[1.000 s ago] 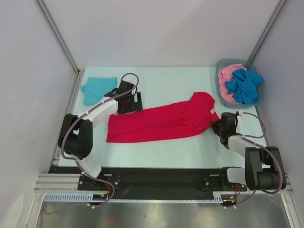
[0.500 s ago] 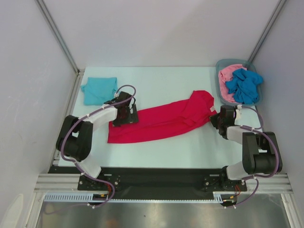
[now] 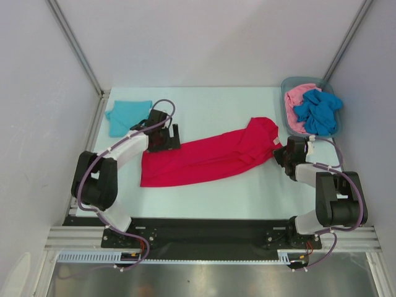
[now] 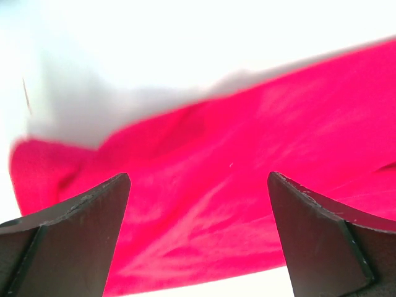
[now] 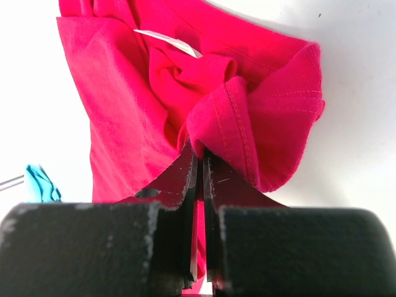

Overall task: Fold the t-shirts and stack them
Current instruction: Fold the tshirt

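- The pale worktop carried all the garments, and both arms reached onto it from the near edge.
- I found the red t-shirt lying stretched across the middle of the worktop. Its hem end was toward the left arm, and its collar end was bunched up toward the right arm.
- A grey bin stood at the far right corner. It held a crumpled pink t-shirt with a blue t-shirt heaped on top.
- A teal t-shirt lay folded flat at the far left, well apart from the red one.
- The left tool hung over the far edge of the red t-shirt near its hem end. Its fingers were spread wide and gripped nothing.
- The right tool was pressed together on a stitched fold of the red t-shirt at the bunched collar end, pinching the cloth. A white label showed just beyond the pinch.
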You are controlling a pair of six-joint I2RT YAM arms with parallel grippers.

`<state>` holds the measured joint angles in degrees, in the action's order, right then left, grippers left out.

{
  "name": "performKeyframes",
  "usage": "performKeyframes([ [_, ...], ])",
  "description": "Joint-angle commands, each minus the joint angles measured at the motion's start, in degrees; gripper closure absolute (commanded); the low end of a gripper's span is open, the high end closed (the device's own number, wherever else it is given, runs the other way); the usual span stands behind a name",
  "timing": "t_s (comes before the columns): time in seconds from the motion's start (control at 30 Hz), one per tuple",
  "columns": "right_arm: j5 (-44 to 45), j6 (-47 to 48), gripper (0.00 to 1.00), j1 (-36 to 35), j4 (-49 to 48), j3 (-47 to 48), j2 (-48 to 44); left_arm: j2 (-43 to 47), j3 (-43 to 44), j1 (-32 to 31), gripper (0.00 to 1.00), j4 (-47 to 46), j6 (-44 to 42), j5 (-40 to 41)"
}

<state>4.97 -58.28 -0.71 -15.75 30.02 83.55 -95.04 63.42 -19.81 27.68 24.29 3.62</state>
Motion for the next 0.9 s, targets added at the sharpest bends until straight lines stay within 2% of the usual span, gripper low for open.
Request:
performKeyframes([
  [0.0,-0.05,-0.08,1.00,0.27,-3.06,0.21,-1.55,2.15,2.24,4.41,0.00,-2.89,-3.73,-5.09],
  [0.2,-0.58,-0.34,1.00,0.27,-3.76,0.13,-1.37,-2.24,2.85,9.00,0.00,-2.73,-3.90,-5.20],
  [0.53,-0.93,-0.69,1.00,0.27,-3.85,-0.40,-2.43,-7.78,3.99,11.11,0.00,-0.96,-6.01,-4.94],
  [0.77,-1.11,-0.61,1.00,0.27,-3.94,-0.66,-2.60,-11.48,7.51,11.64,0.00,1.06,-8.20,-0.63],
  [0.87,-1.02,-0.78,1.00,0.27,-3.94,-0.84,-2.95,-12.27,7.51,12.17,0.01,1.41,-7.95,-2.12],
])
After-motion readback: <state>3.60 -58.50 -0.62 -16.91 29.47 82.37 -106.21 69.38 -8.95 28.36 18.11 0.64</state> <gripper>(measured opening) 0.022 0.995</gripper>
